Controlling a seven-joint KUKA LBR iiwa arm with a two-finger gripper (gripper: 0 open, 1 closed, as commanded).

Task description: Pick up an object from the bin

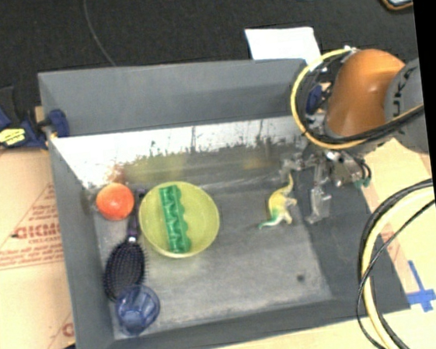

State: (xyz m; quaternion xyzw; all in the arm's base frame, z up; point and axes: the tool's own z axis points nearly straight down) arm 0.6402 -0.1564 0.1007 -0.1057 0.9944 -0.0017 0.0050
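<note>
Nearest item: a blue, translucent, rounded piece (136,309) in the near left corner of the bin (231,286); kind not clear. Touching its far side is a dark blue oval hairbrush (124,268), bristles up, handle pointing to the far side, along the left wall.

Left half, middle: a yellow-green round bowl (204,210), upright, with a green ridged block (176,217) lying in it lengthwise from near to far. The brush handle ends just beside the bowl's left rim. An orange ball (115,201) sits to the far left of the bowl, just beside it and close to the left wall.

Right half: a small yellow-green toy dinosaur (278,208) lies alone on the bin floor, well apart from the bowl.

Tool: the gripper (303,190) is low at the right side of the bin, close to the right wall, under the arm's orange cover (358,95). Its fingers (316,202) stand spread apart, released, with nothing between them. The dinosaur is just to the left of the gripper, its head at the edge of the gap. Cannot tell whether toy and gripper touch. Floor near the toy is bare grey metal, with scuffing along the far wall.
</note>
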